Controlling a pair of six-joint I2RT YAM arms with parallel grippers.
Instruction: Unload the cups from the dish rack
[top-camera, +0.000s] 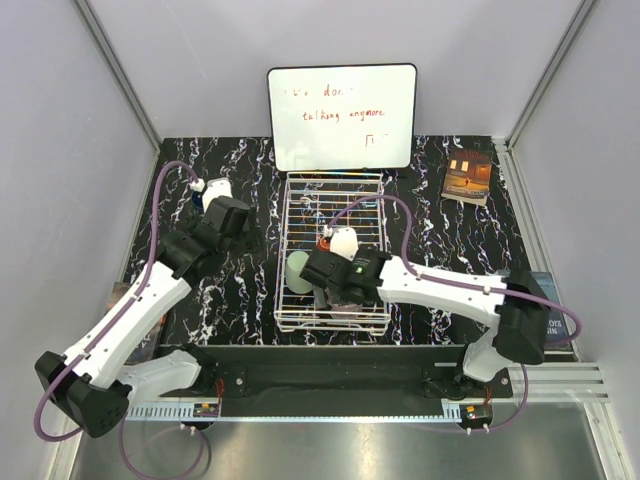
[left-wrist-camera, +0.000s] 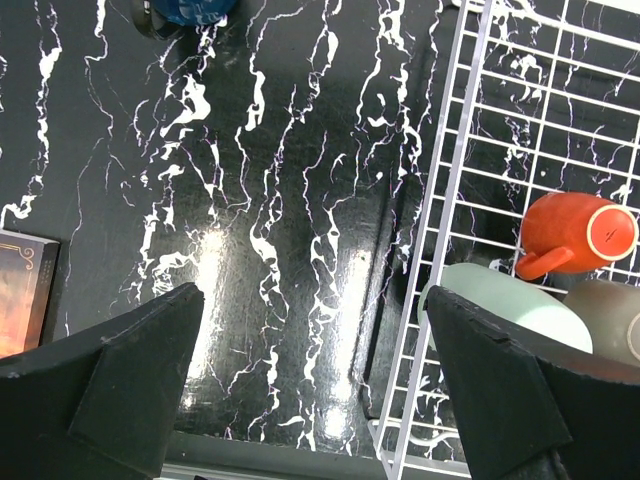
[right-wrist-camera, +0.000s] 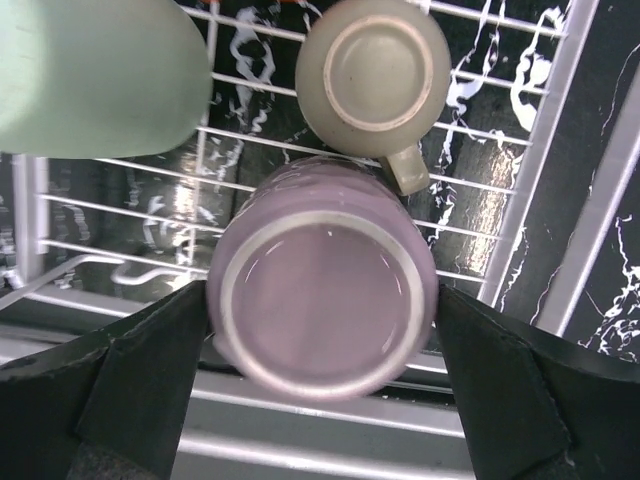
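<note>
The white wire dish rack (top-camera: 335, 190) stands mid-table. My right gripper (right-wrist-camera: 322, 330) is inside its near end, open around the upside-down pale pink-lilac mug (right-wrist-camera: 322, 290), one finger on each side. The taupe mug (right-wrist-camera: 375, 75) stands just beyond it and the mint green mug (right-wrist-camera: 95, 70) to its left. The orange-red mug (left-wrist-camera: 575, 232) stands upside down in the rack. My left gripper (left-wrist-camera: 315, 390) is open and empty over the table, left of the rack (left-wrist-camera: 440, 230). The dark blue mug (left-wrist-camera: 190, 10) stands on the table beyond it.
A whiteboard (top-camera: 342, 117) with red writing leans behind the rack. A book (top-camera: 468, 176) lies at the back right. Another book (left-wrist-camera: 25, 290) lies at the table's left edge. The enclosure walls close in both sides.
</note>
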